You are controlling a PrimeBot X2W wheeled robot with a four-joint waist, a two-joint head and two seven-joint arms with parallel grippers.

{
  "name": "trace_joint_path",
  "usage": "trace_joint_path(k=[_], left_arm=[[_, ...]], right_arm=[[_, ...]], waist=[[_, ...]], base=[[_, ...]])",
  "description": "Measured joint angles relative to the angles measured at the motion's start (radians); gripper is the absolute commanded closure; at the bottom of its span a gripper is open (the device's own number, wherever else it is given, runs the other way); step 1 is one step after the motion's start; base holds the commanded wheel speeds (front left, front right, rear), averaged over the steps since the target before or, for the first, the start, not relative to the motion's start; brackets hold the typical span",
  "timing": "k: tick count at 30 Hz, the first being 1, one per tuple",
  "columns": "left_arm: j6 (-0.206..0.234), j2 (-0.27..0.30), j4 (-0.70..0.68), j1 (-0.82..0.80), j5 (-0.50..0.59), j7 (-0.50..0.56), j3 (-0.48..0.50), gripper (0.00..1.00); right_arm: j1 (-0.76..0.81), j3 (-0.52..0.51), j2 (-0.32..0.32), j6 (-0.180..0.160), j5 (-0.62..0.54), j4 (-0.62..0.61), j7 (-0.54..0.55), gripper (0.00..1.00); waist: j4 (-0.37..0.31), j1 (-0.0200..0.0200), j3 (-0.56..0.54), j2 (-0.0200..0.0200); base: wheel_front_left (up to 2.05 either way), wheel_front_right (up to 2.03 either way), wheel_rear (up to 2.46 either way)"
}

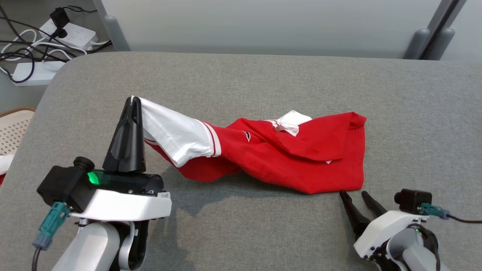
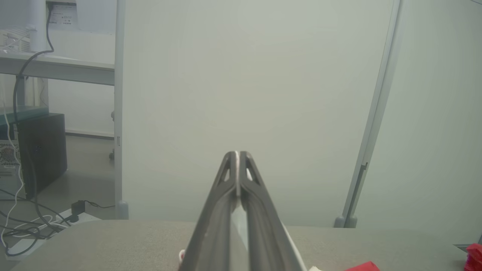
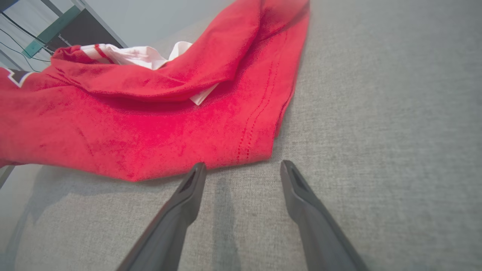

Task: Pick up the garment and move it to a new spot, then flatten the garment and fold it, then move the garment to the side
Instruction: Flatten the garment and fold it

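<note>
The garment [image 1: 286, 154] is a red shirt with white sleeves, lying crumpled across the middle of the grey table [image 1: 241, 82]. My left gripper [image 1: 133, 99] is shut on the white sleeve end, lifting it off the table at the left. In the left wrist view the closed fingers [image 2: 237, 154] pinch a thin white edge of cloth. My right gripper [image 1: 353, 193] stands open just in front of the shirt's near right corner. In the right wrist view its two fingers [image 3: 241, 165] are spread in front of the hem [image 3: 248, 150], close to it, with nothing between them.
Power strips and tangled cables [image 1: 41, 41] lie on the floor beyond the table's far left corner. A pale perforated basket [image 1: 13, 130] sits at the left edge. Grey partition posts [image 1: 433, 41] stand behind the table.
</note>
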Motion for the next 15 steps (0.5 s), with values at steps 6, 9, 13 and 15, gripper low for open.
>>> trace_joint_path(k=[6, 9, 13, 15], left_arm=[[-0.009, -0.013, 0.013, -0.001, 0.006, 0.000, -0.018, 1.00], [-0.017, -0.020, 0.018, -0.001, 0.006, 0.000, -0.028, 1.00], [-0.022, -0.024, 0.027, -0.002, 0.006, 0.000, -0.034, 1.00], [-0.025, -0.024, 0.029, -0.002, 0.006, 0.000, -0.035, 1.00]], right_arm=[[-0.082, 0.055, -0.028, 0.000, 0.060, 0.095, -0.025, 0.00], [-0.114, 0.083, -0.028, 0.000, 0.107, 0.133, -0.030, 0.12], [-0.143, 0.129, -0.035, 0.000, 0.163, 0.165, -0.032, 1.00], [-0.145, 0.153, -0.040, 0.000, 0.185, 0.167, -0.042, 1.00]], waist=[[0.025, 0.0000, 0.001, 0.0000], [0.037, 0.0000, 0.000, 0.0000], [0.050, 0.0000, 0.000, 0.0000], [0.051, 0.0000, 0.000, 0.0000]], base=[[0.00, 0.00, 0.00], [0.00, 0.00, 0.00], [0.00, 0.00, 0.00], [0.00, 0.00, 0.00]])
